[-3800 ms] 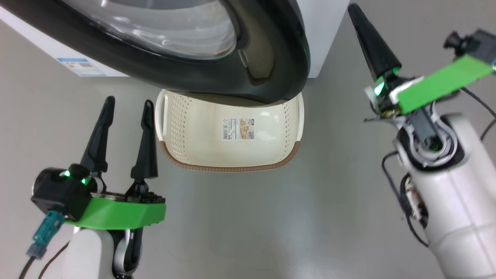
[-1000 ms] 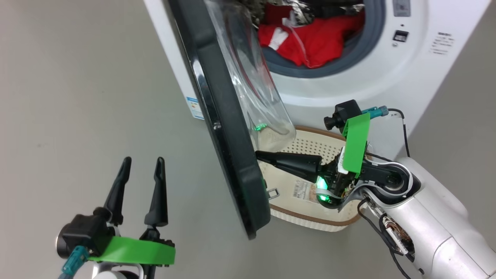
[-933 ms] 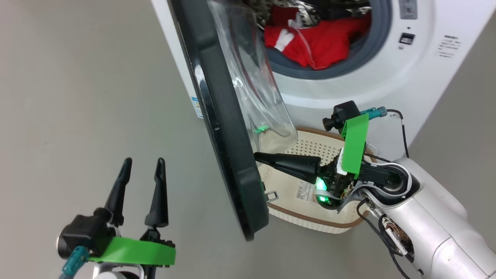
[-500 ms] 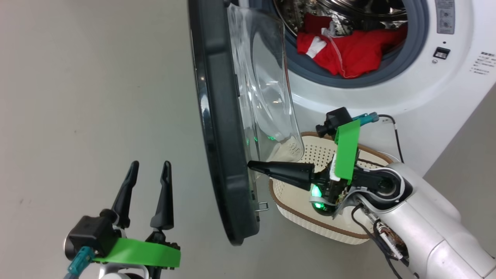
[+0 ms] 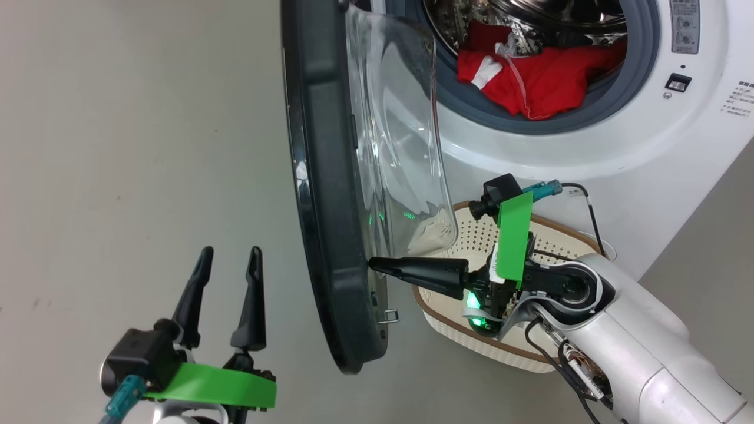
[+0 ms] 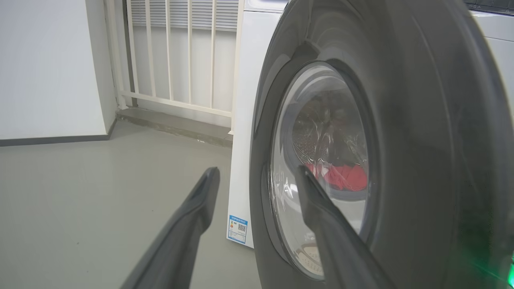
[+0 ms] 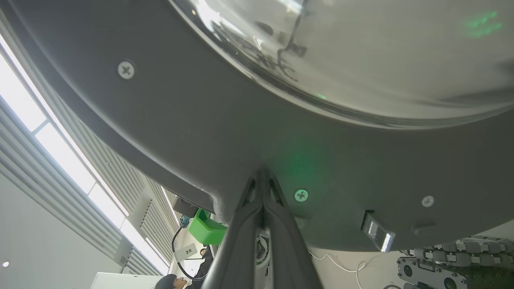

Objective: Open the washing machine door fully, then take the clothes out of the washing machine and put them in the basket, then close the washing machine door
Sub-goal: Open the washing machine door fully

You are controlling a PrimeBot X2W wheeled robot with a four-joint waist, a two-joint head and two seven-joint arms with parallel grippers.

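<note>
**Door.** One washing machine door (image 5: 327, 224) stands open, nearly edge-on in the head view, with its clear glass bowl turned toward the drum. It is directly ahead of the right tool (image 5: 377, 266). That tool's two fingers are pressed together with nothing between them. Their joint tip touches the door's dark inner rim, below the glass and just above one metal latch hook (image 5: 389, 316). The right wrist view shows the same contact: the right tool (image 7: 263, 176) meets the door (image 7: 192, 132), three screws can be counted on the rim, and one sits just beside the tip.

**Clothes.** A red heap of clothes (image 5: 542, 76) with one white part showing lies at the drum mouth, well apart from both tools. The number of garments cannot be told.

**Machine.** One washing machine (image 5: 565, 156) stands beyond the right tool's wrist.

**Basket.** One basket (image 5: 471, 338) sits on the floor beneath the right tool and forearm, just in front of the machine.

**Left tool.** The left tool (image 5: 231, 254) is on the door's outer side, near it but apart. Its two fingers are spread and hold nothing. In its wrist view, the left tool (image 6: 257, 172) faces the door (image 6: 421, 140). The clothes (image 6: 345, 176) show through the glass, and one blue label (image 6: 237, 228) is on the machine's front panel (image 6: 245, 100), low between the fingers.
</note>
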